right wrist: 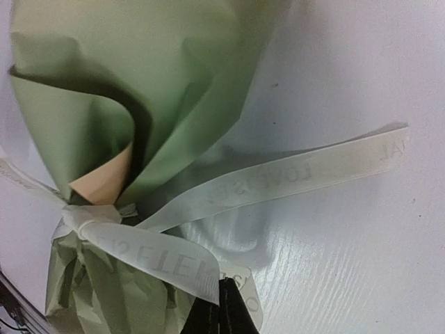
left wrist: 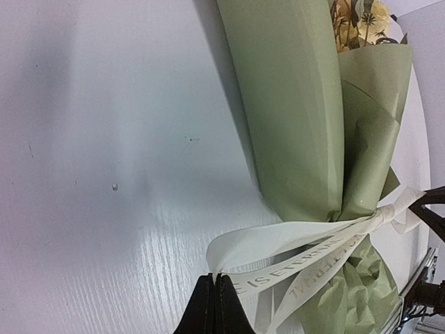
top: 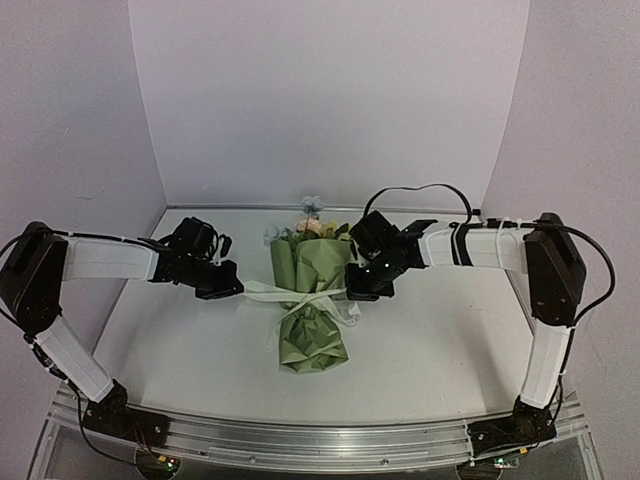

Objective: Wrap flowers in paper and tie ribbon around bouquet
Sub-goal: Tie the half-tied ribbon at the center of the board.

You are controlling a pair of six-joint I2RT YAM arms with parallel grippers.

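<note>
The bouquet is laid mid-worktop, long axis 12 to 6 o'clock, blooms at 12. The ribbon is wound round its waist. The left jaws, at 9 o'clock of the waist, are closed tight on one tail; the right jaws, nearer at 3 o'clock, on the other. Tightening is judged to require outward pulls along 9–3

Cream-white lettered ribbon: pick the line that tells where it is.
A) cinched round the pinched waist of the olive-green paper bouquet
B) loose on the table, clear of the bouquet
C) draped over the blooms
A: the cream-white lettered ribbon is knotted at the olive-green paper bouquet's pinched waist, with the left fingers and right fingers each shut on a strand.
</note>
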